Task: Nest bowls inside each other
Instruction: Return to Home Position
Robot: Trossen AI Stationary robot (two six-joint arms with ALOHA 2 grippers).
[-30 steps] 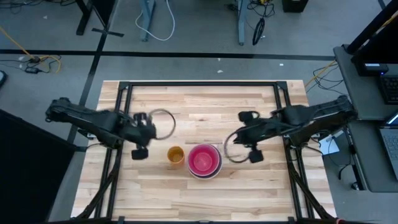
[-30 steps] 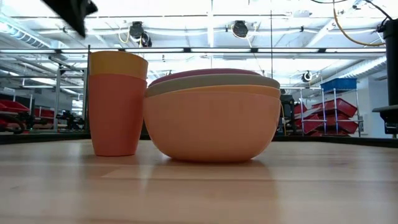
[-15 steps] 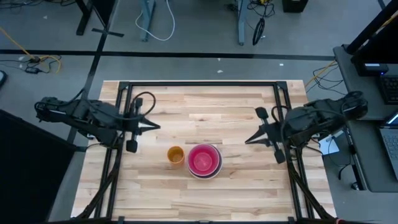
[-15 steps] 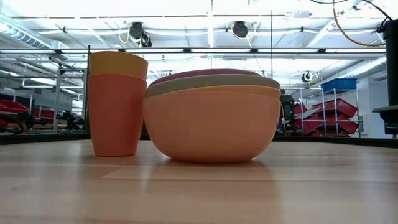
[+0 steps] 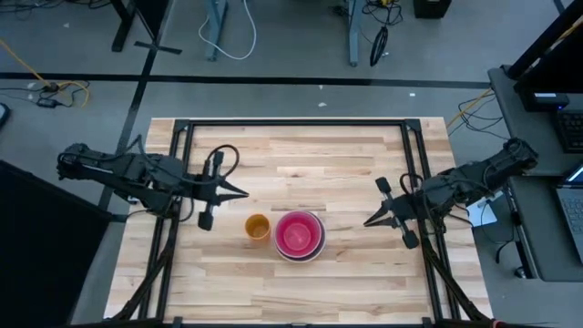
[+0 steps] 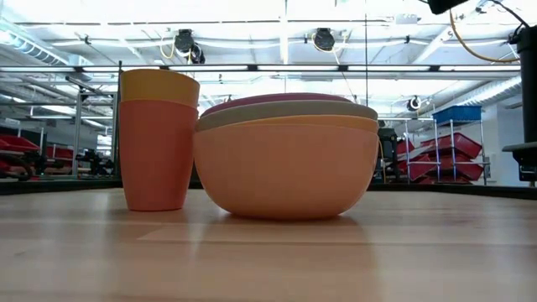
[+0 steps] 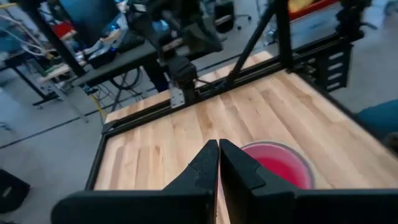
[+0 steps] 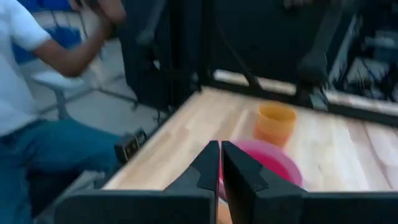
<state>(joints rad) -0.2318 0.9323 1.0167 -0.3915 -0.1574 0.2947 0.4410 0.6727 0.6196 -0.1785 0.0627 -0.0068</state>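
The nested stack of wide, round plastic bowls (image 5: 299, 235) sits on the pale wooden slat table (image 5: 301, 155). In the low view an orange-toned bowl (image 6: 285, 172) is outermost, with a grey-green rim (image 6: 289, 111) and a magenta-pink rim (image 6: 277, 98) above it. Just beside the stack stands a narrow orange plastic cup (image 6: 155, 155) holding a yellow-orange cup (image 6: 159, 85). The left gripper (image 5: 242, 193) hangs apart from the stack on the cup's side, fingers pressed together. The right gripper (image 5: 368, 221) hangs on the stack's opposite side, fingers likewise pressed together. A seated person (image 8: 37, 124) shows beyond the table.
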